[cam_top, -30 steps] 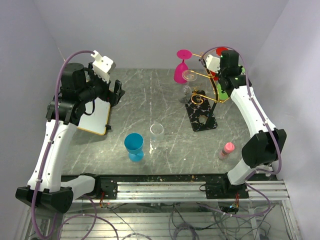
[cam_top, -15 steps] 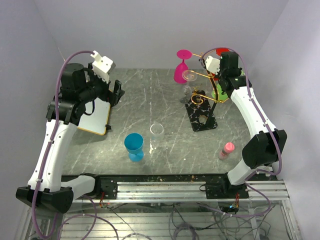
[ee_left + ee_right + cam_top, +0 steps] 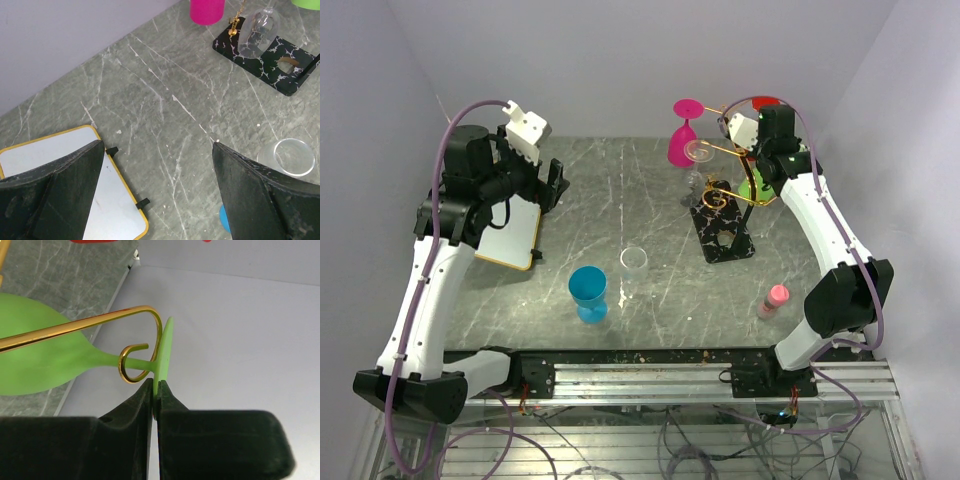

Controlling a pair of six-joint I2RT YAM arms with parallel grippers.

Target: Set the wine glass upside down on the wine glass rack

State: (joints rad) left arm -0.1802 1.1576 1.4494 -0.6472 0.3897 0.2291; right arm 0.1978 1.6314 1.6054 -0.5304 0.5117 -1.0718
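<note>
Counter [image 3: 620, 190]: carries wine glass rack [image 3: 718, 200] at 2 o'clock.
Left end effector [image 3: 156, 150]: wide, empty, at 10 o'clock.
Green wine glass [image 3: 45, 357]: inverted, stem inside the rack's gold arm [image 3: 50, 332] loop; hanging apparently done.
Right end effector [image 3: 156, 394]: pinching the glass's foot; release remains.

Top external is fixed high behind the arm bases and tilted down, with the whole table [image 3: 620, 190] covered from afar. Left wrist is pointed obliquely down at mid range; the wine glass rack [image 3: 723, 238] and clear tumbler [image 3: 634, 260] are shared with top. Right wrist is held very close on a rack loop.
</note>
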